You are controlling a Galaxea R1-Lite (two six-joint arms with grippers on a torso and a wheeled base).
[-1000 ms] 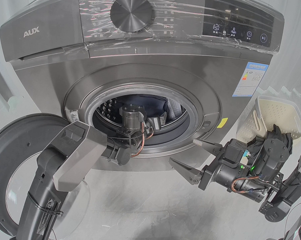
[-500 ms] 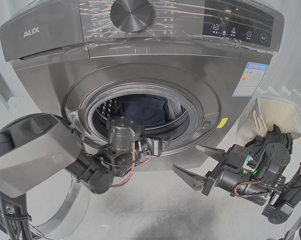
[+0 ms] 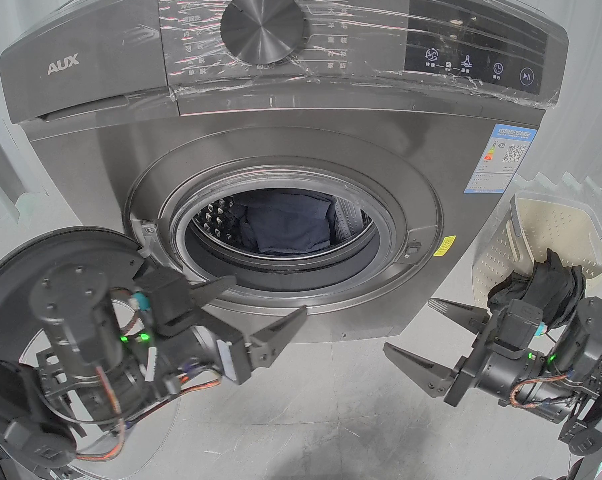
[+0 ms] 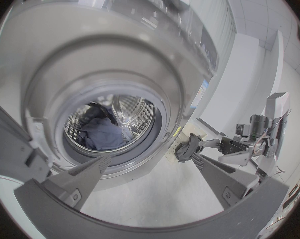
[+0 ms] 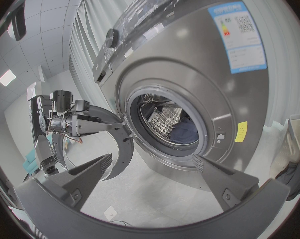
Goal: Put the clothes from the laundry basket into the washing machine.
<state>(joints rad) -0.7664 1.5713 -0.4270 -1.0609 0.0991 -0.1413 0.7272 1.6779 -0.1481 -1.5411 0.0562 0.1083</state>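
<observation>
The washing machine (image 3: 114, 161) stands with its round opening uncovered. A dark blue garment (image 3: 288, 225) lies inside the drum, also seen in the left wrist view (image 4: 103, 135) and the right wrist view (image 5: 185, 131). My left gripper (image 3: 266, 296) hangs open and empty just below the opening's left side, outside the drum. The cream laundry basket (image 3: 568, 235) leans at the machine's right with dark clothes (image 3: 541, 288) bunched at its low end. My right gripper (image 3: 412, 327) is open and empty, low in front of the basket and to the left of those clothes.
The machine's round door (image 3: 21, 281) is swung open to the left, behind my left arm. Bare grey floor (image 3: 341, 408) lies between the two grippers. A white curtain (image 3: 591, 128) hangs behind the basket.
My left arm has pulled back out of the drum and up to the left, leaving the dark blue garment inside. The right gripper has sunk slightly lower and to the right.
</observation>
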